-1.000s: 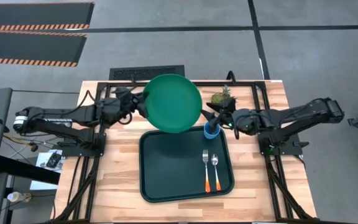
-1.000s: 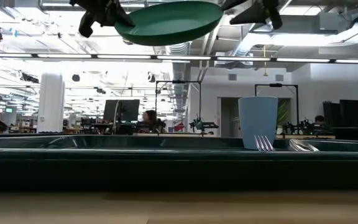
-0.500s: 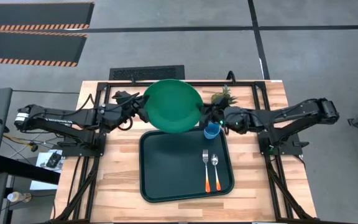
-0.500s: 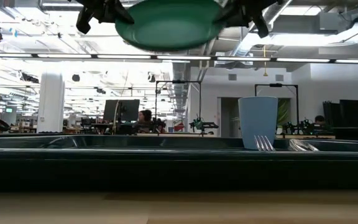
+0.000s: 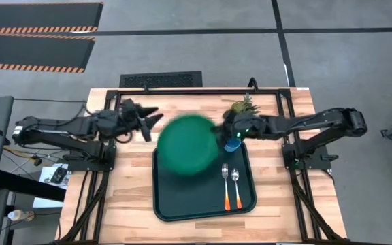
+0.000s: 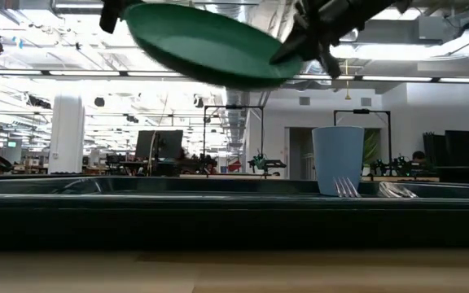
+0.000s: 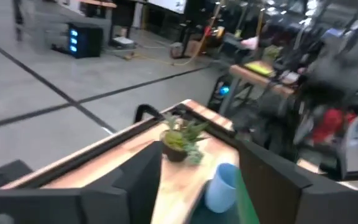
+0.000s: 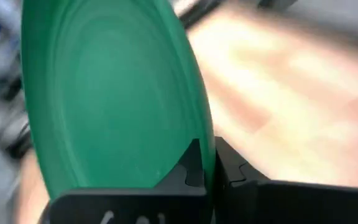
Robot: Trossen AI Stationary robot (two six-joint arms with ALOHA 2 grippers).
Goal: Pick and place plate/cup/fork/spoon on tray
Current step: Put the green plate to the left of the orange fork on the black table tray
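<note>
Since the earlier frames the plate (image 5: 187,143) has passed from the left arm to the right: a second ago it hung level above the tray's far edge, gripped from the left, and now it is tilted, blurred with motion, and carried over the tray.

High view: the plate sits at centre frame over the upper left part of the tray (image 5: 175,207). The left gripper (image 5: 143,118) has drawn back to the plate's left, jaws spread and empty. The right gripper (image 5: 222,133) meets the plate's right rim. The cup (image 5: 232,143) stands in the tray's upper right corner; the fork (image 5: 226,184) and spoon (image 5: 236,184) lie side by side at lower right.

Low view: the plate (image 6: 206,45) slants down to the right across the top of the frame, clear of the tray (image 6: 137,213), with the cup (image 6: 338,159) at right centre.

Left wrist view: the jaws stand apart with nothing between them; a small potted plant (image 7: 180,138) and the cup (image 7: 221,186) show on the bench (image 7: 123,158).

Right wrist view: the jaws are clenched on the plate's (image 8: 104,99) rim.

Judging from this, the handover is done and only lowering the plate onto the tray's bare left half remains.
</note>
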